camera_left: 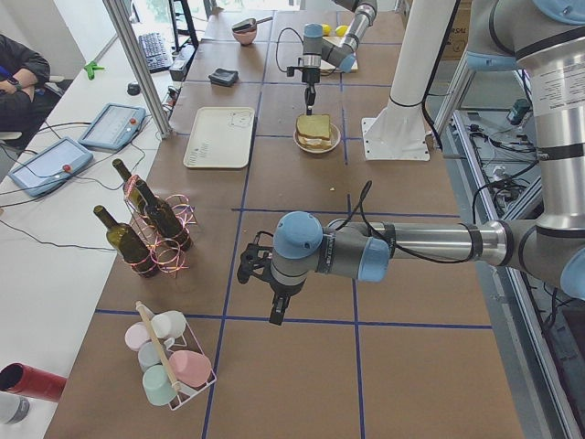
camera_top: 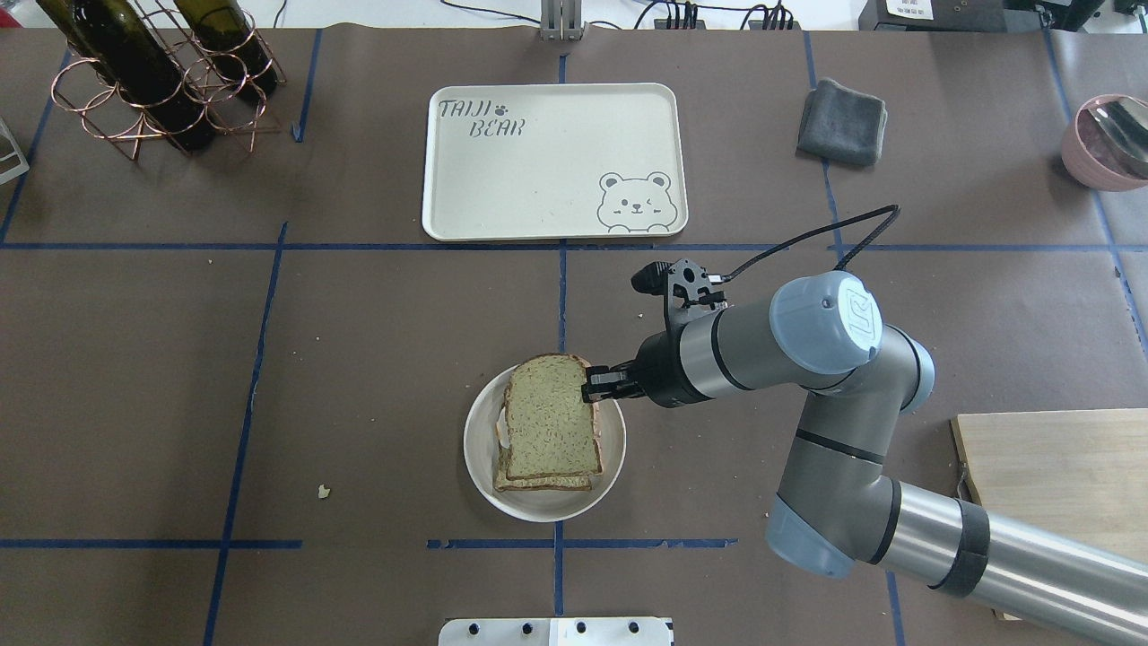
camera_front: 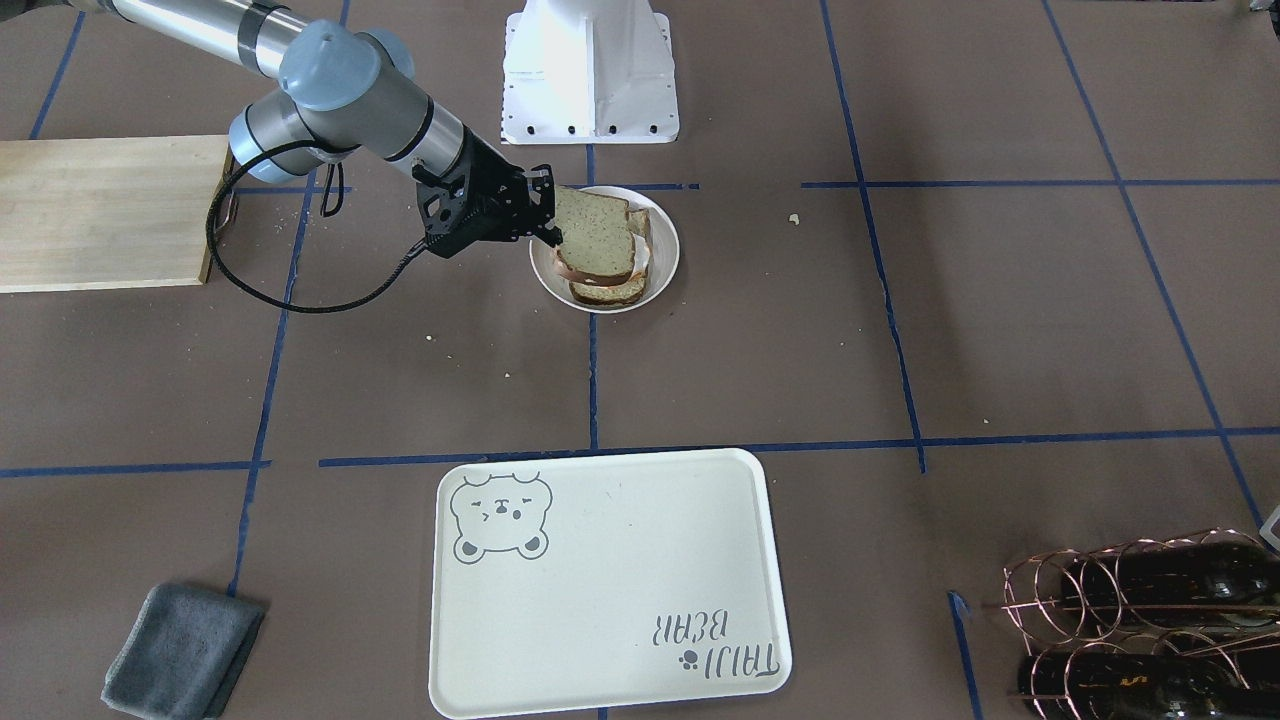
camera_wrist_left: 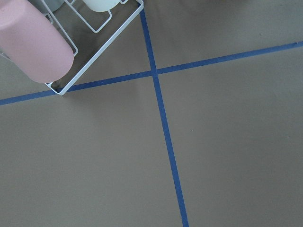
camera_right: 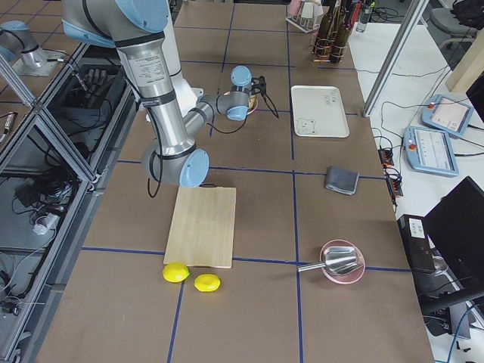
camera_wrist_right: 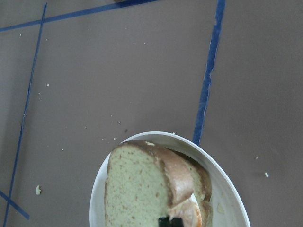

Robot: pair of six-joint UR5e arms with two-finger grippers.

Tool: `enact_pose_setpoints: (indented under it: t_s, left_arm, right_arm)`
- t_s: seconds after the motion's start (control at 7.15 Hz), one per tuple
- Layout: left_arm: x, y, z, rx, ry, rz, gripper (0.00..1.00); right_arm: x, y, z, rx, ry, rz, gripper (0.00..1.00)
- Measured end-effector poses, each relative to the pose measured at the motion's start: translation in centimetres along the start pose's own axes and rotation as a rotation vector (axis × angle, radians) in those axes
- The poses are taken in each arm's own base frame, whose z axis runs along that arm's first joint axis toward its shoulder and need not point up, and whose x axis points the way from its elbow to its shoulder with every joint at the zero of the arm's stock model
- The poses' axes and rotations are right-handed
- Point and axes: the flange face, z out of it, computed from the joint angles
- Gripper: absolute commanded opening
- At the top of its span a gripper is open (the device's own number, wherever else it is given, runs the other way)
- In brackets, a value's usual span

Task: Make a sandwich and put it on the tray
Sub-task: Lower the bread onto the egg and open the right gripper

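The sandwich sits on a small round white plate (camera_front: pixel 664 270) (camera_top: pixel 475 453). My right gripper (camera_front: pixel 549 216) (camera_top: pixel 593 384) is shut on the edge of the top bread slice (camera_front: pixel 594 242) (camera_top: pixel 549 422) (camera_wrist_right: pixel 137 189), which tilts up on the gripper's side. A lower slice (camera_front: pixel 612 292) and a bit of white egg (camera_front: pixel 643 262) show beneath it. The cream tray (camera_front: pixel 600 590) (camera_top: pixel 538 170) with the bear drawing lies bare, across the table from the plate. My left gripper (camera_left: pixel 277 313) hangs over bare table far off; it is open.
A wooden cutting board (camera_front: pixel 100 210) (camera_top: pixel 1058 475) lies by the right arm. A grey cloth (camera_top: pixel 841 121), a wine-bottle rack (camera_top: pixel 152 81) and a pink bowl (camera_top: pixel 1108 139) stand along the far side. A wire cup rack (camera_wrist_left: pixel 33 42) is near the left gripper.
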Motion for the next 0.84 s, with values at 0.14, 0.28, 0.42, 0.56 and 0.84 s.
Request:
enact_pose_setpoints:
  t_s: [0.14,0.28,0.42,0.56,0.84]
  left_arm:
    - [0.0,0.0,0.0,0.000,0.000,0.000,1.00]
    - [0.0,0.0,0.0,0.000,0.000,0.001,1.00]
    - [0.0,0.0,0.0,0.000,0.000,0.000,1.00]
    - [0.0,0.0,0.0,0.001,0.000,0.000,1.00]
    - [0.0,0.0,-0.1,0.001,0.000,0.001,1.00]
  right_arm:
    - [-0.4,-0.2,0.5,0.002,0.001,0.002,0.00]
    - [-0.5,-0.3,1.0,0.003,0.006,0.003,0.00]
    - [-0.6,-0.3,1.5,0.006,0.012,0.005,0.18]
    - [-0.5,0.0,1.8,0.007,0.016,0.006,0.99]
    - [-0.1,0.1,2.0,0.014,0.027,0.011,1.00]
